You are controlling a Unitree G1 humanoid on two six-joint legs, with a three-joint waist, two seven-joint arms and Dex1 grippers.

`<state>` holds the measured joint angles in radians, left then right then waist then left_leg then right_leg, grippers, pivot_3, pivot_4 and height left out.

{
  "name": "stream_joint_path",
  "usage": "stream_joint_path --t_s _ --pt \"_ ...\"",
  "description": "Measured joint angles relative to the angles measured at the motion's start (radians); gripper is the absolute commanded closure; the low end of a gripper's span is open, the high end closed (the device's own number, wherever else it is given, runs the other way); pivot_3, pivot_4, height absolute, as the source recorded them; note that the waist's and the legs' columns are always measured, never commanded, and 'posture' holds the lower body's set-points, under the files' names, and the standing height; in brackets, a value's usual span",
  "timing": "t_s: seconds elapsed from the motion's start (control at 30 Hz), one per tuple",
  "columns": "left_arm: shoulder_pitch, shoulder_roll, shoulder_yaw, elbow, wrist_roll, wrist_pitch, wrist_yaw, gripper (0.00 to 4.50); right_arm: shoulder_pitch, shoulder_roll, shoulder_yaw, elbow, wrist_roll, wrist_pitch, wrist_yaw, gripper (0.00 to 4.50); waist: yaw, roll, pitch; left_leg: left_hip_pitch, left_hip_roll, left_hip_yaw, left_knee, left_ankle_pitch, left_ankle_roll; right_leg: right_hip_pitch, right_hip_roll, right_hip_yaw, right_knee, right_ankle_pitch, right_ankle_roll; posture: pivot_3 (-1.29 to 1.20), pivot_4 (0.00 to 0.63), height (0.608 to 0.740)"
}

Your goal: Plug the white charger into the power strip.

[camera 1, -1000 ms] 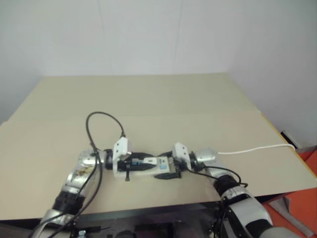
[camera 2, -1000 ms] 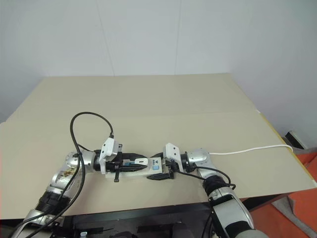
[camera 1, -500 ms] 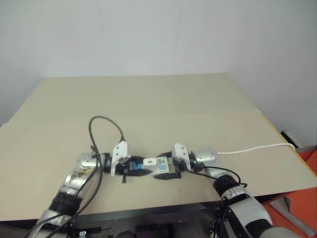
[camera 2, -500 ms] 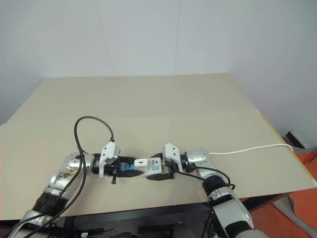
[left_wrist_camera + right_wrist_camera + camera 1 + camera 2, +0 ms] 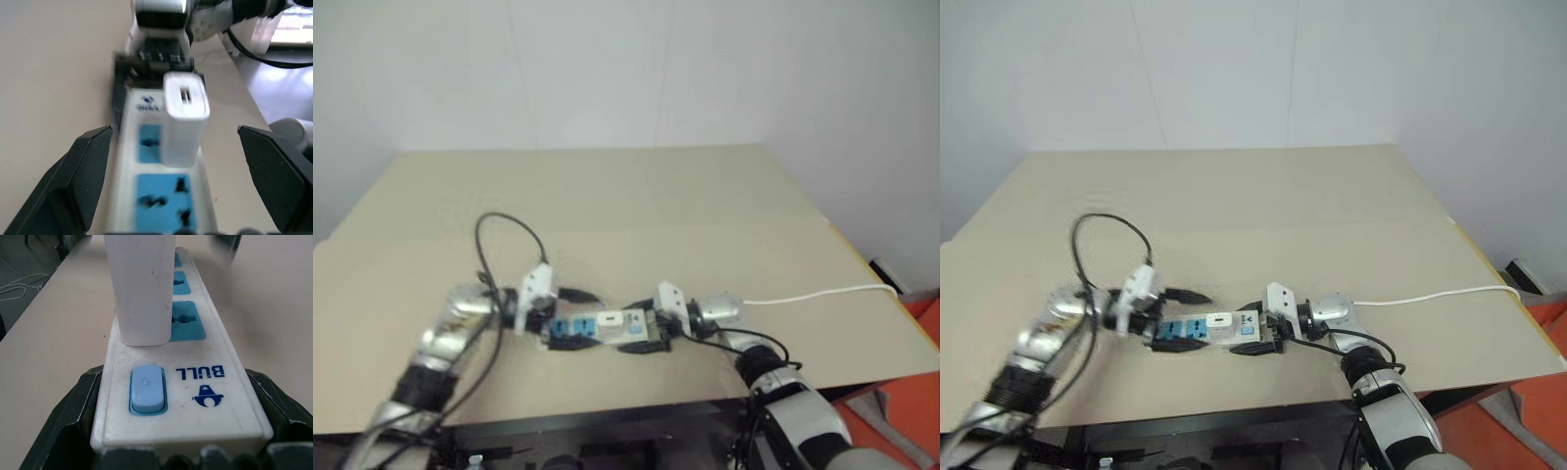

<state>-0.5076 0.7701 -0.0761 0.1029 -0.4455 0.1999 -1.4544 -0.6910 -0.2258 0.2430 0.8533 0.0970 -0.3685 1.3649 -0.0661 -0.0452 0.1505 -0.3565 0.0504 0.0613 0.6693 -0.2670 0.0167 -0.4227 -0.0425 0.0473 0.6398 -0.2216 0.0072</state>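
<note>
- Standing up in the strip [image 5: 161, 196], is the charger [image 5: 184, 117] straight ahead of the left jaws [image 5: 186, 171]?
- Yes, spread wide, not touching. Right jaws [image 5: 182, 450] pinch the strip's switch end on the tabletop [image 5: 705, 206].

One white charger [image 5: 185, 117], one power strip [image 5: 186, 396]

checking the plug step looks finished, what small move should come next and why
Probably ease the right gripper open and off the power strip. The white charger already stands upright in the socket nearest the switch, and the left gripper is open with its fingers well clear on either side, so only the right one clamps the strip's switch end.
</note>
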Motion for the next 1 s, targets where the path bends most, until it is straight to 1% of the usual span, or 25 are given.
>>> stream_joint_path --t_s 0.03,0.1,0.13,0.33,0.57,0.67,0.77,0.83,1.0 --pt "-0.031 0.041 0.039 -0.01 -0.031 0.009 -0.034 0.03 0.001 0.0 0.0 0.0 0.0 0.0 0.0 1.07 -0.001 0.0 0.0 0.0 0.0 0.0 0.0 0.0 0.0 0.001 0.0 0.0 -0.001 0.0 0.0 0.0 0.15 0.74" --pt "-0.063 0.094 0.098 -0.015 -0.067 0.011 -0.09 0.0 0.003 0.0 -0.002 -0.001 0.0 0.0 -0.002 0.33 -0.002 0.001 0.0 0.002 -0.001 0.001 -0.001 0.0 0.0 0.002 -0.001 0.0 -0.003 0.0 0.0 0.0 0.15 0.74" --pt "-0.064 0.106 0.108 -0.013 -0.07 0.006 -0.105 0.0 0.003 -0.001 -0.003 -0.001 0.0 0.0 -0.004 0.04 -0.002 0.0 0.0 0.002 -0.001 0.001 -0.001 0.0 0.0 0.002 -0.001 0.001 -0.003 0.0 0.001 0.0 0.15 0.74" --pt "-0.054 0.121 0.136 0.045 -0.064 -0.025 -0.129 0.0 0.006 -0.006 -0.01 -0.014 0.0 0.011 -0.007 0.01 0.002 -0.001 0.0 0.0 0.0 0.001 -0.001 0.0 0.0 0.001 -0.001 0.0 -0.004 0.0 0.001 0.0 0.15 0.74" --pt "-0.041 0.111 0.14 0.05 -0.061 -0.05 -0.119 0.0 0.057 -0.056 -0.019 -0.128 0.008 0.059 -0.009 0.01 0.027 0.0 0.001 -0.007 -0.001 0.002 -0.001 0.0 0.0 -0.002 -0.002 -0.002 -0.009 0.001 0.001 0.0 0.15 0.74" --pt "-0.041 0.098 0.139 0.066 -0.05 -0.063 -0.109 0.0 0.114 -0.111 -0.03 -0.239 0.029 0.119 -0.022 0.01 0.047 0.001 0.002 -0.013 -0.001 0.005 -0.001 0.0 0.0 -0.007 -0.004 -0.003 -0.011 0.005 -0.004 0.0 0.15 0.74" --pt "-0.04 0.096 0.139 0.083 -0.042 -0.073 -0.108 0.0 0.18 -0.191 -0.062 -0.368 0.057 0.213 -0.032 0.01 0.062 0.001 0.002 -0.027 -0.003 0.006 0.0 0.0 0.0 -0.018 -0.004 -0.004 -0.011 0.005 -0.004 0.0 0.15 0.74" --pt "-0.038 0.094 0.139 0.097 -0.035 -0.089 -0.107 0.0 0.223 -0.233 -0.079 -0.442 0.082 0.262 -0.043 0.01 0.062 0.001 0.002 -0.033 -0.002 0.006 0.001 0.0 0.0 -0.023 -0.004 -0.005 -0.011 0.005 -0.004 0.0 0.15 0.74" --pt "-0.024 0.093 0.141 0.111 -0.026 -0.11 -0.096 0.0 0.277 -0.306 -0.133 -0.581 0.129 0.347 -0.068 0.01 0.052 0.001 0.003 -0.04 -0.002 0.006 0.001 0.0 0.0 -0.032 -0.003 -0.005 -0.01 0.005 -0.004 0.0 0.15 0.74"
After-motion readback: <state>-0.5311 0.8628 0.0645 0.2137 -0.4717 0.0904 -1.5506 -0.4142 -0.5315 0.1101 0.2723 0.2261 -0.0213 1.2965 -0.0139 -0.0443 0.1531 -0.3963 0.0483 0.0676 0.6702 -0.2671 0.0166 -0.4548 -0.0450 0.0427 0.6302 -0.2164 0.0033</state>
